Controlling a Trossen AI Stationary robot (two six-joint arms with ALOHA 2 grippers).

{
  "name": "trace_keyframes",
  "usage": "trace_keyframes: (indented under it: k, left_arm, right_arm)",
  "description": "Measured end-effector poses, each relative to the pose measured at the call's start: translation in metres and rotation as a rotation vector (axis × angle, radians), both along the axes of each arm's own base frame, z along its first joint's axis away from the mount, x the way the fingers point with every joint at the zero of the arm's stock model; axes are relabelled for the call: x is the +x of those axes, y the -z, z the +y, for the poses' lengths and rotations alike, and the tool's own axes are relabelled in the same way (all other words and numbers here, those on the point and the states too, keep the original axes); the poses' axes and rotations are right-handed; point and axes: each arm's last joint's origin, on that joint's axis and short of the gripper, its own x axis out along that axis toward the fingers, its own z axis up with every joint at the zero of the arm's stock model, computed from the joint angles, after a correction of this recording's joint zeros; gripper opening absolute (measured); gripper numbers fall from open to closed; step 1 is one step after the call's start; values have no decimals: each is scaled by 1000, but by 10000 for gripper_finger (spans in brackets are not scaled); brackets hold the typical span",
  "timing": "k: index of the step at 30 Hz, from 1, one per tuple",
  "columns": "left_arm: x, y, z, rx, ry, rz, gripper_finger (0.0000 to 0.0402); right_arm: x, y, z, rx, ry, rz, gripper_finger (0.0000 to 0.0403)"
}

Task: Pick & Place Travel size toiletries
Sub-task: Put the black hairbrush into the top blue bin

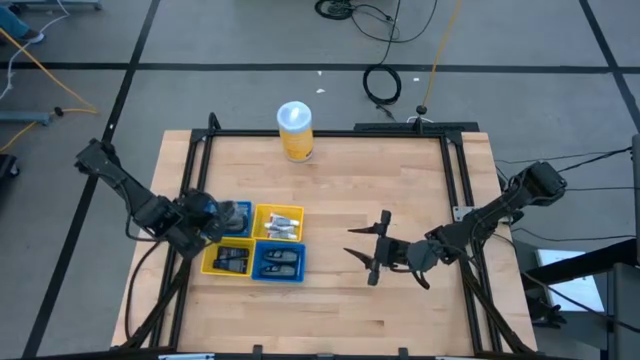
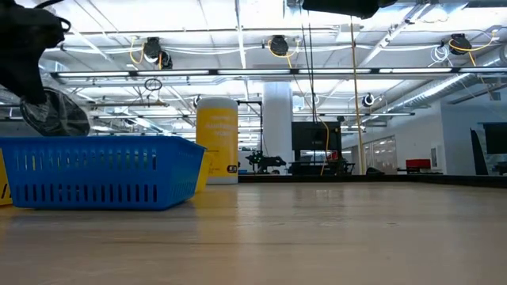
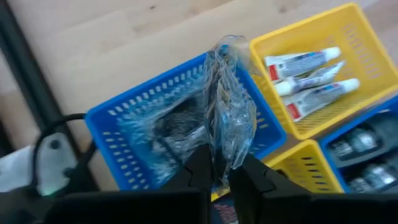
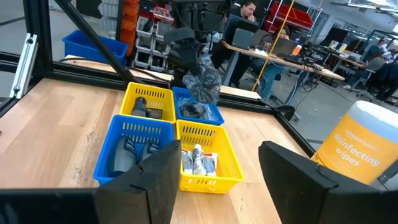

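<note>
The left wrist view shows the left tool [image 3: 221, 171] pinching a clear-wrapped toiletry [image 3: 227, 115].

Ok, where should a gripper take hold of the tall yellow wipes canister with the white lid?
Around the mid-body of the tall yellow cylindrical canister, below its white lid, coming in level from the table's open middle. It stands upright and alone near the far edge, so its round sides are free. The open right gripper is unoccupied.
</note>
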Motion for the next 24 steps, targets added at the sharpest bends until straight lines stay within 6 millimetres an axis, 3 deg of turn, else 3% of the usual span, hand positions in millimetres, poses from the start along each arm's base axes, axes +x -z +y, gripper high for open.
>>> trace_keyframes:
  k: [6, 15, 18, 24]
  left_arm:
    - [5, 3, -3, 37, -38, 12, 14]
    - [22, 12, -12, 22, -87, 28, 57]
    - [33, 17, -16, -6, -19, 17, 56]
    - [33, 21, -6, 16, -70, 115, 38]
  right_arm:
    - [0, 0, 0, 0, 0, 0, 208]
    - [0, 0, 0, 2, 1, -3, 208]
    - [0, 0, 0, 2, 2, -4, 208]
    - [0, 0, 0, 2, 2, -4, 208]
